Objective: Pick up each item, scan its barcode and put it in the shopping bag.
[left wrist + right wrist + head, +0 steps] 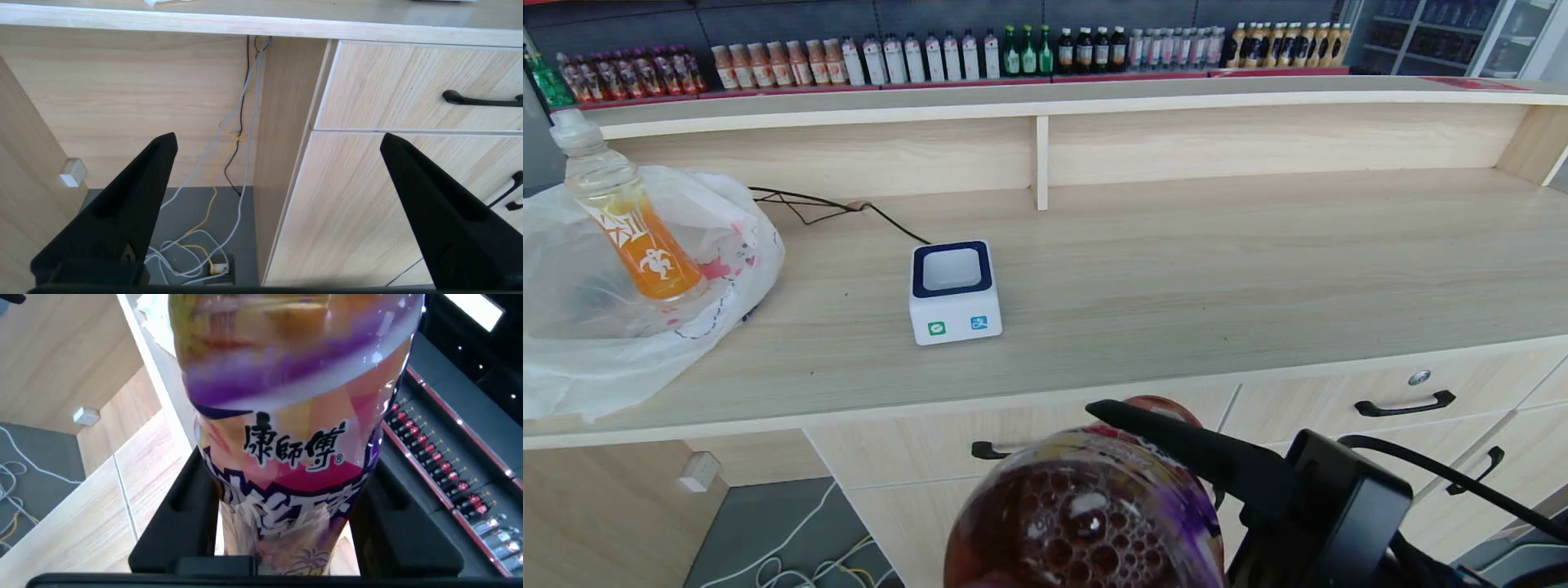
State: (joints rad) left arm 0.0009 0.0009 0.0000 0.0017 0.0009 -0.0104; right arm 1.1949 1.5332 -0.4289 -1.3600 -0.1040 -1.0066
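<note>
Bottles [627, 219] [1086, 510] in play — two; scanner [953, 291] — one.

From my remote station: the scanner [953, 291] sits on the counter [1176, 269] left of centre, its cable [817, 208] trailing back toward the raised ledge [1040, 163] behind it. At the counter's far left lies the shopping bag [572, 359], with one bottle [629, 216] standing tilted inside it. Beyond the ledge, a row of bottles [1013, 53] lines the back wall. Drawers [1405, 400] run below the counter's front edge. Before the counter, nearest my head camera, the right gripper [286, 514] holds a second bottle [1086, 506] between its fingers. The left gripper [278, 143] hangs low, facing the cabinet front under the counter's edge.
</note>
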